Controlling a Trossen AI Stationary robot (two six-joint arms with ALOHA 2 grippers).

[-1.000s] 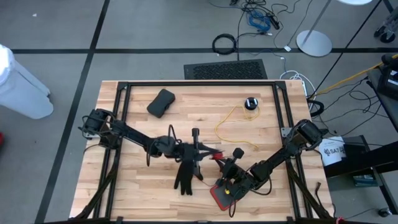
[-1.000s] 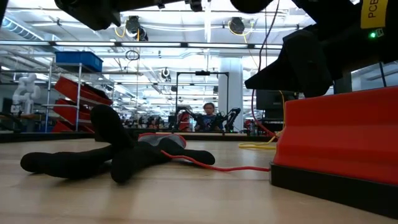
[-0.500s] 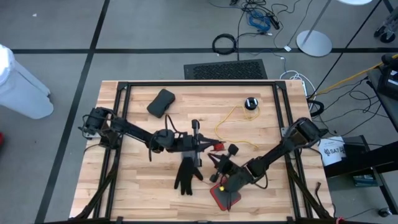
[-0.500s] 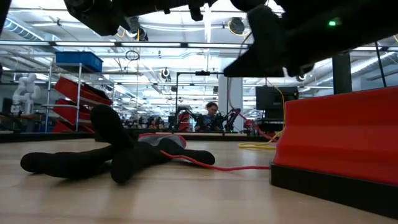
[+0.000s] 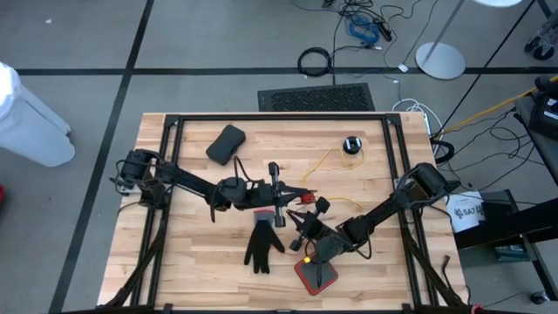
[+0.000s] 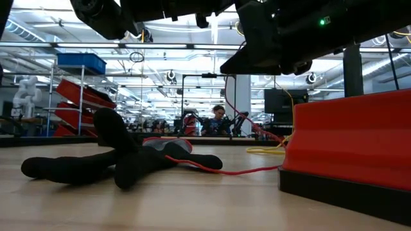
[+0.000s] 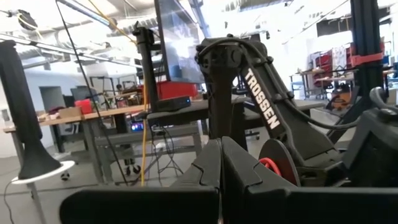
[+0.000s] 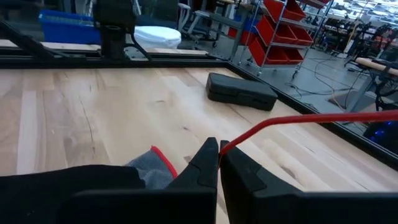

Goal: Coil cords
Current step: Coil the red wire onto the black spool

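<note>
A thin yellow cord (image 5: pixel 324 170) lies in loose bends on the table, joined to a black round puck (image 5: pixel 351 145) at the far right. A thin red cord (image 6: pixel 212 169) runs from under a black glove (image 5: pixel 260 245) along the table, then rises to my right gripper (image 5: pixel 302 228), which is shut on it near mid-table. My left gripper (image 5: pixel 284 197) is shut just beyond the glove, close to a small red piece (image 5: pixel 302 201). I cannot tell whether it touches anything. My right gripper pinches the red cord (image 8: pixel 229 147) between its two fingers at their free ends. The fingers reach toward the table's left, slanting a little downward. The cord leaves the fingers sideways and is lifted clear there (image 6: pixel 241 122); its farther length lies slack on the table.
A red box on a black base (image 5: pixel 314 273) sits near the front edge under my right arm. A black case (image 5: pixel 226 144) lies at the far left. The black frame rails (image 5: pixel 279 117) run along the table's far edge and sides. Bare wood shows at front left.
My right gripper has moved slightly toward the table's left and far edge, and the raised part of the red cord has moved with it. My left gripper has shifted toward the far edge, off the glove.
</note>
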